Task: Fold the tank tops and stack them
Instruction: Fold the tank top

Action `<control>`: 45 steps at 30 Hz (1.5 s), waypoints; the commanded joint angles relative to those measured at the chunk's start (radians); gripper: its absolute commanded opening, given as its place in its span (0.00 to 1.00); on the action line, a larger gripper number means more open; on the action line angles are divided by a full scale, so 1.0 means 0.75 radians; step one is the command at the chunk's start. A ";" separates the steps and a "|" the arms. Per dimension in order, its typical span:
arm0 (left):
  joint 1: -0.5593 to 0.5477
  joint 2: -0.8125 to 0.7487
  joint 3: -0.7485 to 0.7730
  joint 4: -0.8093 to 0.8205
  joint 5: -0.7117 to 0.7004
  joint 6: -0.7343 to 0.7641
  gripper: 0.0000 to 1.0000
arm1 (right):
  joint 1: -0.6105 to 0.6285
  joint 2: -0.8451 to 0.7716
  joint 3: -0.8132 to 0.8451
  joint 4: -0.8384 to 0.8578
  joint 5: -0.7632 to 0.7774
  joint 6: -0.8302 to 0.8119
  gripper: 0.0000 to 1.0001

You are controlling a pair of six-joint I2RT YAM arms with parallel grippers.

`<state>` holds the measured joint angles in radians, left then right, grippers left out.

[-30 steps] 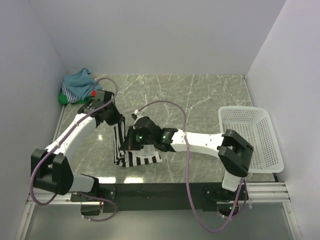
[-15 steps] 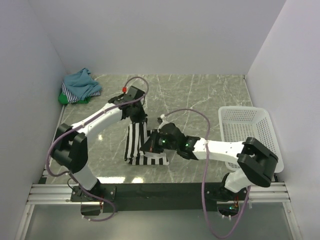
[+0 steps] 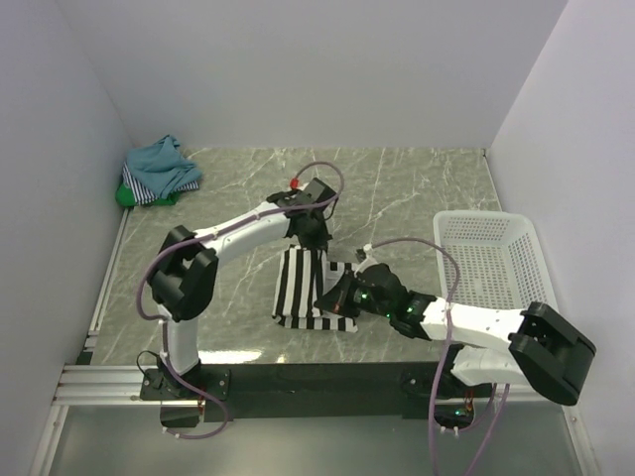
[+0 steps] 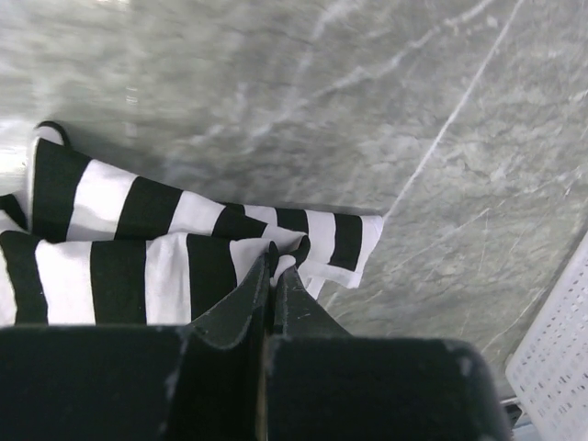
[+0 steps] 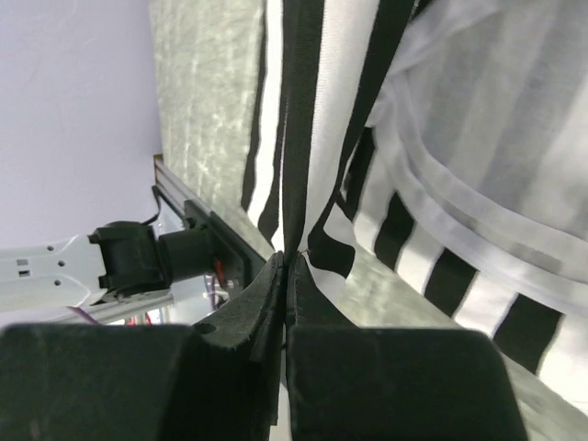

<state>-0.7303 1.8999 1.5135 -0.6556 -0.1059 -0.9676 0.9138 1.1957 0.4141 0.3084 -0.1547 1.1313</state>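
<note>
The grey marble-patterned table carried everything, with the white plastic lattice basket at its right edge holding nothing that could be seen. The black-and-white striped cloth tank top lay near the middle of the table, towards the front, bunched into a rough rectangle with layers doubled over. In the far left corner sat a heap of tank tops: teal on top, thin blue-white stripes and green showing beneath, all unfolded.

The left gripper had its jaws pinched tight on the striped top's far edge, cloth caught between the fingertips. The right gripper, at the near right edge, was likewise clamped on a fold of the same top.

By my reading, the first top was mid-fold, nothing was stacked, and the heap remained to do.
</note>
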 commanded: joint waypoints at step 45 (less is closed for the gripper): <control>0.031 -0.205 -0.184 0.457 0.041 -0.002 0.54 | -0.151 -0.703 0.061 -1.260 0.701 -0.056 0.44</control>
<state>-0.7708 1.8774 1.4807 -0.3534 -0.1032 -0.9638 0.8013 0.6357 0.3714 -0.5911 0.2790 1.1522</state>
